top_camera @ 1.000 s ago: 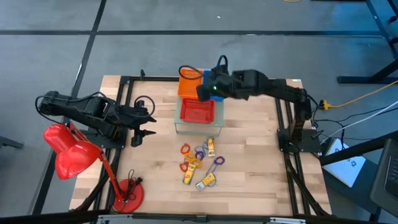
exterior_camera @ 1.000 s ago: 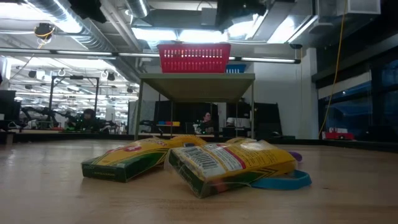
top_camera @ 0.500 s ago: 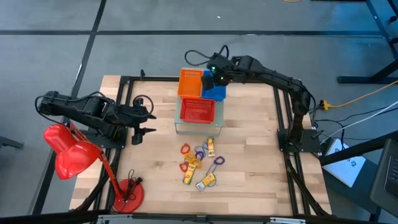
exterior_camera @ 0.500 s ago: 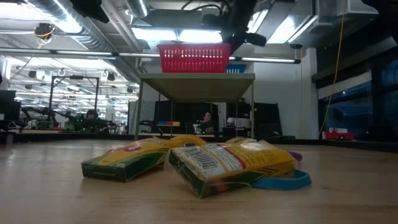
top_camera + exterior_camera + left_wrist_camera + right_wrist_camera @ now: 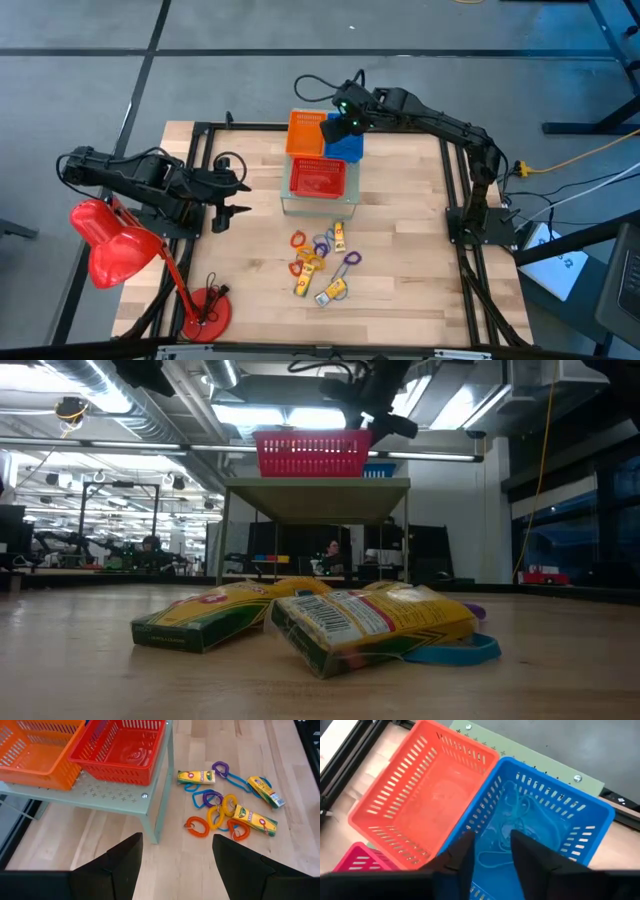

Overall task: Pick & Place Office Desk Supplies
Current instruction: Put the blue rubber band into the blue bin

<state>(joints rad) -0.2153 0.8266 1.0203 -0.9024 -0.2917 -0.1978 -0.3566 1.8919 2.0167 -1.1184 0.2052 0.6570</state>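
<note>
Office desk supplies: a loose cluster of thin orange, purple, blue and yellow loops mixed with small yellow-orange crayon boxes, lying on the wooden table in front of the pale green stand. In the left wrist view the cluster lies just beside the stand's front leg, with several loops overlapping one another and touching the boxes. In the low view two crayon boxes lie tilted against each other, with a blue loop protruding beneath the nearer one.

Blue basket: it holds thin blue loops on its floor. It stands on the stand beside the orange basket, with the red basket at the stand's front.

Right gripper: positioned above the blue basket. Its fingers are parted by a narrow gap and nothing is held between them.

Left gripper: hangs at the left side of the table, well apart from the supplies. Its fingers are spread wide and hold nothing.

Red desk lamp: stands at the table's front left corner.
</note>
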